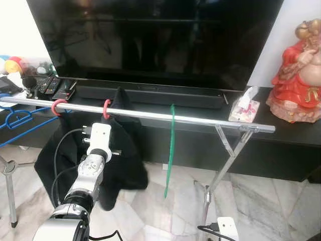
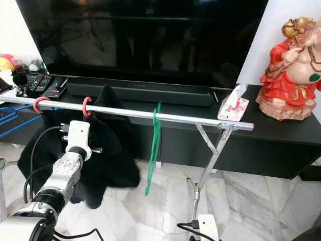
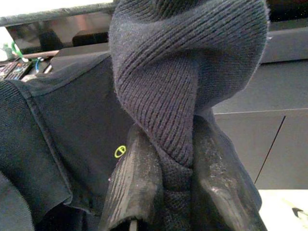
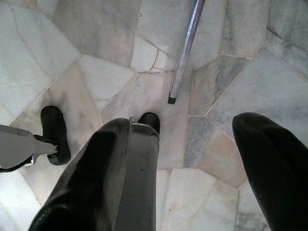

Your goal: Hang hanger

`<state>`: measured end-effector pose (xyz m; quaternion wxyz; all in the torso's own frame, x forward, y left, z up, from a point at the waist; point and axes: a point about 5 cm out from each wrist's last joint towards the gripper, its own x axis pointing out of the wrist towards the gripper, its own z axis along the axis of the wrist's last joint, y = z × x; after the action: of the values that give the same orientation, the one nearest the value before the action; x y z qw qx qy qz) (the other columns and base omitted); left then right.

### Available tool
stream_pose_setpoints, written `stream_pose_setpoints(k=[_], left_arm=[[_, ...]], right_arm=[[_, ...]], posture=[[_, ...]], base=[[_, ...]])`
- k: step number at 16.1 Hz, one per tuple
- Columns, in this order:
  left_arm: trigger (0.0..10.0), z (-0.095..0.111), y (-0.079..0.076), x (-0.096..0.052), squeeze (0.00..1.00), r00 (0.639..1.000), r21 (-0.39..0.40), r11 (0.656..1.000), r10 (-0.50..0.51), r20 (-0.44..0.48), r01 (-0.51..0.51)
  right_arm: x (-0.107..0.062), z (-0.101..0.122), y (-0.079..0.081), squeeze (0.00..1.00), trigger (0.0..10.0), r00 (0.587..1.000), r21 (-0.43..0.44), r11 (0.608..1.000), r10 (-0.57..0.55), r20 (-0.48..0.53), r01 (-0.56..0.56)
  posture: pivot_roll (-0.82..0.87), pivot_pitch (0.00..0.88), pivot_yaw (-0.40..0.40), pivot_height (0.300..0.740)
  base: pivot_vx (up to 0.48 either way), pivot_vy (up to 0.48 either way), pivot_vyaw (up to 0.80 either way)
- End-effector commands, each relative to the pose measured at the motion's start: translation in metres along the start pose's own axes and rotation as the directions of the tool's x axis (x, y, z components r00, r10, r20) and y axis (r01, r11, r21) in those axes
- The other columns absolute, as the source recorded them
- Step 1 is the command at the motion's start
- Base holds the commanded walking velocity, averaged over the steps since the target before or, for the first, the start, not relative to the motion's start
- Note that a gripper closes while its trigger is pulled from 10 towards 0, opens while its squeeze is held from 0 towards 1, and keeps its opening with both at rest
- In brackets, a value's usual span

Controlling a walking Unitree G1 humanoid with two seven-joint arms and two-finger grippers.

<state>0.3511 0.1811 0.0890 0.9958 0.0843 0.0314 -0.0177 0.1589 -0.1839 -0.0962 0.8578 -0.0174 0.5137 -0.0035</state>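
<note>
Progress: the red hanger hook point(image 1: 106, 109) is seen already over the silver rail point(image 1: 150, 114), with the black garment point(image 1: 120, 150) hanging from it; the hanging is judged essentially done, with only letting go and withdrawal left.
Left gripper point(image 3: 175, 192): clamped on a twisted fold of the knit garment, held between the two fingers.
Hanger: just above and beyond the left gripper, on the rail.
Right gripper point(image 4: 192, 178): fingers parted, nothing held, pointed down at the marble floor point(image 4: 96, 57).

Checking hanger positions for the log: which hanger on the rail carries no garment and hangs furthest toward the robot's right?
The green hanger, hanging bare and edge-on at mid-rail. The red-hooked hanger carries the black garment that the left gripper grips.
</note>
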Motion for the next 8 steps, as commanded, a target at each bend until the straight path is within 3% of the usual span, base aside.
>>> stream_pose_setpoints(k=[1, 3, 8], left_arm=[[10.0, 0.0157, 0.0019, 0.0075, 0.00, 0.999, -0.023, 1.000, 0.009, 0.048, -0.008], [10.0, 0.0135, 0.0011, 0.0068, 0.00, 0.999, -0.028, 1.000, 0.003, 0.041, -0.002], [10.0, 0.0110, 0.0015, 0.0062, 0.00, 1.000, -0.035, 0.999, -0.004, 0.028, 0.005]], right_arm=[[-0.0001, -0.0003, -0.0003, 0.00, 10.0, 1.000, 0.003, 1.000, -0.001, 0.003, 0.001], [-0.0001, -0.0004, -0.0003, 0.00, 10.0, 1.000, 0.000, 1.000, -0.001, 0.002, 0.001], [-0.0001, -0.0002, -0.0007, 0.00, 10.0, 1.000, -0.008, 1.000, 0.001, 0.000, -0.001]], posture=[[-0.11, 0.000, -0.011, 0.727], [-0.11, 0.000, -0.012, 0.727], [-0.11, 0.000, -0.016, 0.727]], base=[[0.000, 0.000, 0.00], [0.000, 0.000, 0.00], [0.250, 0.000, 0.00]])
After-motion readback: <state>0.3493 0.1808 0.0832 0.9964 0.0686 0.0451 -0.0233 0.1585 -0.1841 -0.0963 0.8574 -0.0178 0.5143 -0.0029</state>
